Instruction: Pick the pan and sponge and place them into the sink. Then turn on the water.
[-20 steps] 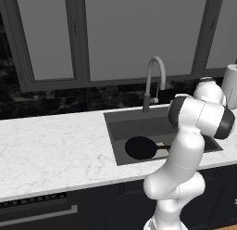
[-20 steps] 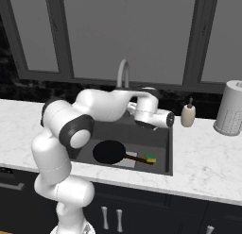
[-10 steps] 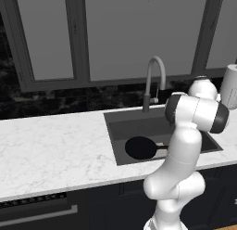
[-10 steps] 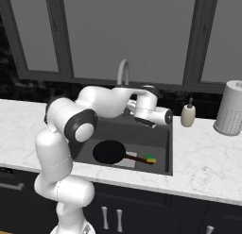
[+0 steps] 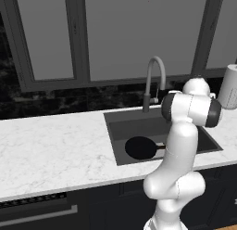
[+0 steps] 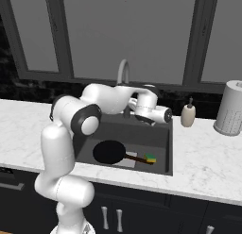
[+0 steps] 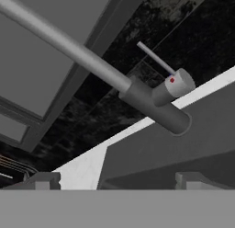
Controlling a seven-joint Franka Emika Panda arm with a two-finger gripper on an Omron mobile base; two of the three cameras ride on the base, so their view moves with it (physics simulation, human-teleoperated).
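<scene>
Lying in the sink (image 6: 163,148), the pan (image 6: 109,152) and sponge (image 6: 150,158) carry no readable writing; fingers (image 7: 40,179) spread open facing the faucet (image 7: 156,104).

Even, soft rendered light; sharp, no glare.

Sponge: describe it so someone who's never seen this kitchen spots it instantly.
Find the dark recessed sink in the white marble counter, below the arched faucet. On its floor lies a black pan; the sponge sits at the tip of the pan's handle. It is the only small green-and-yellow block there.
</scene>
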